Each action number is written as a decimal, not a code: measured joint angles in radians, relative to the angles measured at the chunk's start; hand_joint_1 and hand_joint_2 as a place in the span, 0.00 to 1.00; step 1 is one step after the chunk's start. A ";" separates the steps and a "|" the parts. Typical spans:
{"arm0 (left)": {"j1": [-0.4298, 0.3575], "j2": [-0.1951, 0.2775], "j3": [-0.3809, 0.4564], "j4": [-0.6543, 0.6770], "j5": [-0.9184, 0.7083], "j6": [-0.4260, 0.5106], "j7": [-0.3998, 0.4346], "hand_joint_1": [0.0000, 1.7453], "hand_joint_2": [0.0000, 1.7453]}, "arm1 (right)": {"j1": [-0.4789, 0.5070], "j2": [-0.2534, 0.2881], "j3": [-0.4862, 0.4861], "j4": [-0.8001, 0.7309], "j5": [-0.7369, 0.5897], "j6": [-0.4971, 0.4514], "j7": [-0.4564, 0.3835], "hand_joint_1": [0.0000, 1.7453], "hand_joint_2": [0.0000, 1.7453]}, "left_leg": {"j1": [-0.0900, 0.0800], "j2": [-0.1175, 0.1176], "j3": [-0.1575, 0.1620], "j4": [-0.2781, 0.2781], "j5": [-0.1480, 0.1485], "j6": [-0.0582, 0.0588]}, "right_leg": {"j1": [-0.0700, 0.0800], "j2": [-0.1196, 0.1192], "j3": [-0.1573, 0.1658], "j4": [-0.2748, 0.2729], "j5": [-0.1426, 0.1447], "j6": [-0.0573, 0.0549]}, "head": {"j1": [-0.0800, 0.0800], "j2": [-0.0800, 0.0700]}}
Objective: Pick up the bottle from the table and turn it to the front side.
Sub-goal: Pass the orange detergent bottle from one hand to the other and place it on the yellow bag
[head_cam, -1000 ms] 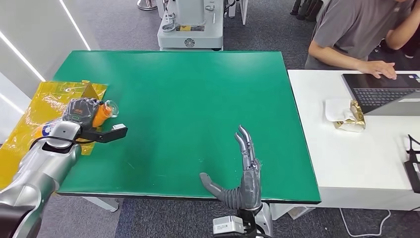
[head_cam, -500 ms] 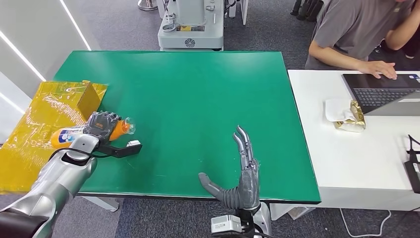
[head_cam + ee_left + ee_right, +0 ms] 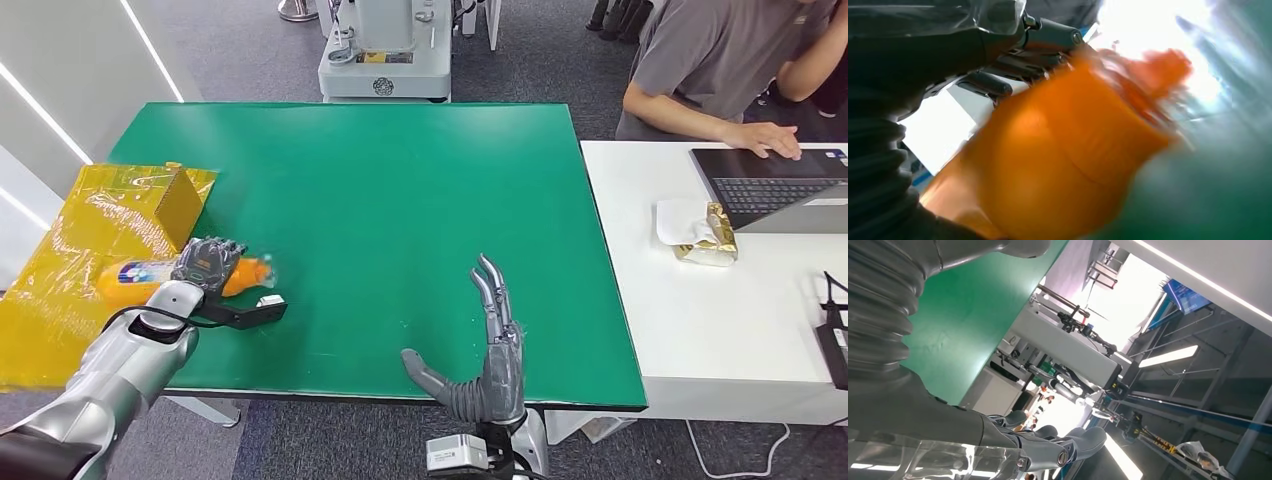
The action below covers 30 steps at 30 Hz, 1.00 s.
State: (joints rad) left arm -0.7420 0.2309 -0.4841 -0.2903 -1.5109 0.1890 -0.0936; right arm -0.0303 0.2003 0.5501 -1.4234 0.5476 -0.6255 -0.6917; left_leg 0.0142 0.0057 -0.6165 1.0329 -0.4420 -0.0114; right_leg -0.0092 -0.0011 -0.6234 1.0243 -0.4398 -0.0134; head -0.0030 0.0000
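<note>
Green table (image 3: 400, 200), bottle (image 3: 135, 275) at left hand (image 3: 205, 262)

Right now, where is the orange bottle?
In the head view, the orange bottle lies sideways at the left hand, at the green table's left edge beside the yellow bag.

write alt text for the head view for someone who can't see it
The robot's left hand is letting go of an orange plastic bottle lying sideways at the green table's left edge; its right hand hovers open at the near edge.
</note>
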 joint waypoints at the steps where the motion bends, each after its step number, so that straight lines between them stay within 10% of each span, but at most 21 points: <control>1: -0.001 -0.001 0.000 0.001 0.001 -0.028 0.000 0.00 1.00 | 0.000 0.000 0.000 0.000 0.000 -0.002 0.000 0.00 1.00 | 0.000 0.000 0.000 0.000 0.000 0.000 | 0.000 0.000 0.000 0.000 0.000 0.000 | 0.000 0.000; 13: -0.004 -0.004 0.013 0.004 0.007 -0.068 0.004 0.00 1.00 | 0.001 -0.001 0.003 -0.001 -0.002 -0.012 -0.001 0.00 1.00 | 0.000 0.000 0.000 0.000 0.000 0.000 | 0.000 0.000 0.000 0.000 0.000 0.000 | 0.000 0.000; 30: 0.032 0.004 0.224 0.004 0.088 0.355 -0.027 0.00 1.00 | 0.000 -0.001 0.004 -0.001 0.002 -0.001 0.003 0.00 1.00 | 0.000 0.000 0.000 0.000 0.000 0.000 | 0.000 0.000 0.000 0.000 0.000 0.000 | 0.000 0.000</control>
State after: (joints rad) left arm -0.7104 0.2350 -0.2597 -0.2861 -1.4228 0.5436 -0.1205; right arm -0.0299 0.1991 0.5545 -1.4248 0.5493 -0.6265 -0.6889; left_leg 0.0143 0.0053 -0.6167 1.0329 -0.4418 -0.0117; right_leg -0.0092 -0.0014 -0.6233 1.0244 -0.4398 -0.0134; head -0.0031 0.0000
